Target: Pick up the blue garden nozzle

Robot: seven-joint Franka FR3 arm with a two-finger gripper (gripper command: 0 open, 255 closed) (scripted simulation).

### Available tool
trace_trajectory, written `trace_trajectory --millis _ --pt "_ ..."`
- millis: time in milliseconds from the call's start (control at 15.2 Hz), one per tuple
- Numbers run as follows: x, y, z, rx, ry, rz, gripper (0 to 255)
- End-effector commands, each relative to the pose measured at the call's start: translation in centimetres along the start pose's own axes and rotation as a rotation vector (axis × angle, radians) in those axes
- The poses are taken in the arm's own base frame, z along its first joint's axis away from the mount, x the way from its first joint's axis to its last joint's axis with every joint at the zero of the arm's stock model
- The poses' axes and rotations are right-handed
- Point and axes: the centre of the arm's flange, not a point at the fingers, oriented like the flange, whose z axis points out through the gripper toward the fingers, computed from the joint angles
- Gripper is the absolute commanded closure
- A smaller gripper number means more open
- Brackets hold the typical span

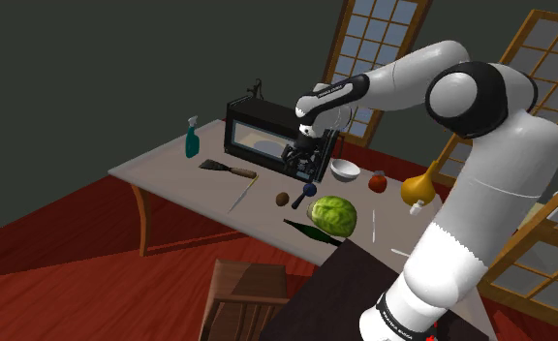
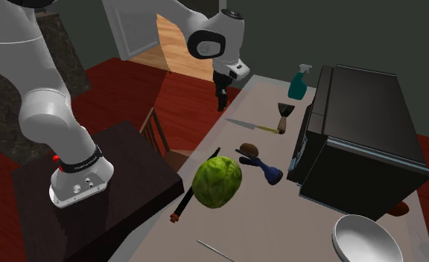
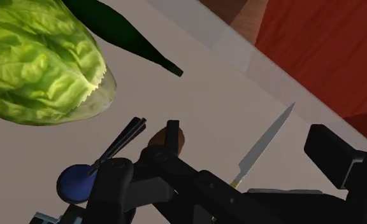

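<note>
My gripper (image 3: 227, 184) hangs with its fingers apart, clasping nothing. The wrist view puts the blue garden nozzle (image 3: 77, 182) just beside one finger, untouched, near the cabbage (image 3: 35, 63) and a knife (image 3: 265, 143). The second exterior view adds its wider place: lying on the table (image 2: 280, 223) between the cabbage and the black microwave (image 2: 362, 126).

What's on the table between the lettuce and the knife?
In the second exterior view, a small brown fruit lies between the lettuce and the knife, with the blue garden nozzle right beside it.
</note>
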Motion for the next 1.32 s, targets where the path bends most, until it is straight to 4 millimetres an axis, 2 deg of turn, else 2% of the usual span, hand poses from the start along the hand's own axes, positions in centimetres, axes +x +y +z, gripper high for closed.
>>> trace_trajectory --millis 0,660,1254 --pt "2.2 1.0 1.5 0.001 0.002 0.054 0" --pt "11.0 8.2 8.0 0.009 0.007 0.317 0" --pt "17.2 16.5 13.8 0.016 0.011 0.554 0"
